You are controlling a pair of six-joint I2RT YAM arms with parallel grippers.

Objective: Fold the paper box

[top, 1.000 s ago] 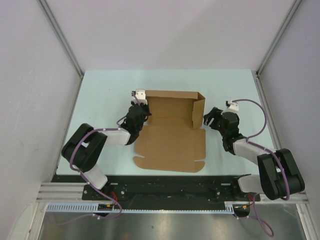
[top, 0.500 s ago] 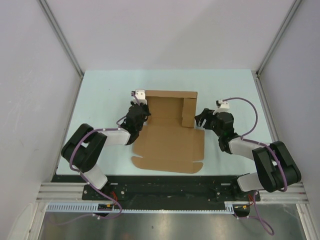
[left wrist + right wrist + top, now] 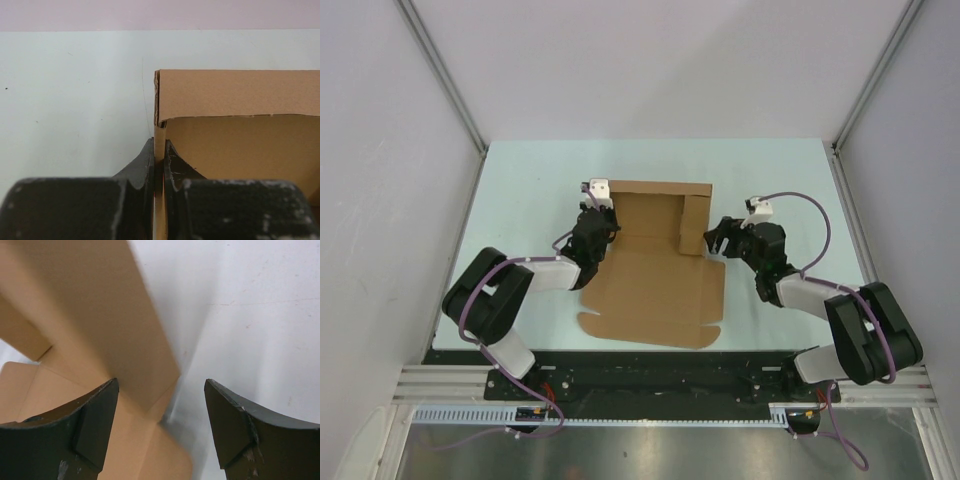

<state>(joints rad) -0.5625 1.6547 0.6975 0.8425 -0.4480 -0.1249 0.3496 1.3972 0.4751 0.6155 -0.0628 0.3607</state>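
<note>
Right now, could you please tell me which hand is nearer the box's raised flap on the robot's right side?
Right. The right hand stands open just beside that flap; the left hand is across the paper box, shut on its left wall.

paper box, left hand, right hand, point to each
paper box (image 3: 655, 290): top view, flat front panel
left hand (image 3: 159, 150): left wrist view, between its pinching fingertips
right hand (image 3: 160, 382): right wrist view, between its open fingertips

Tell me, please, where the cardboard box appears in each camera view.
Top view: the box lies at the centre.
Left wrist: it fills the right half, its wall pinched by the left gripper.
Right wrist: upper left, blurred, before the open right gripper.
Shared landmark: the pale table.
</note>
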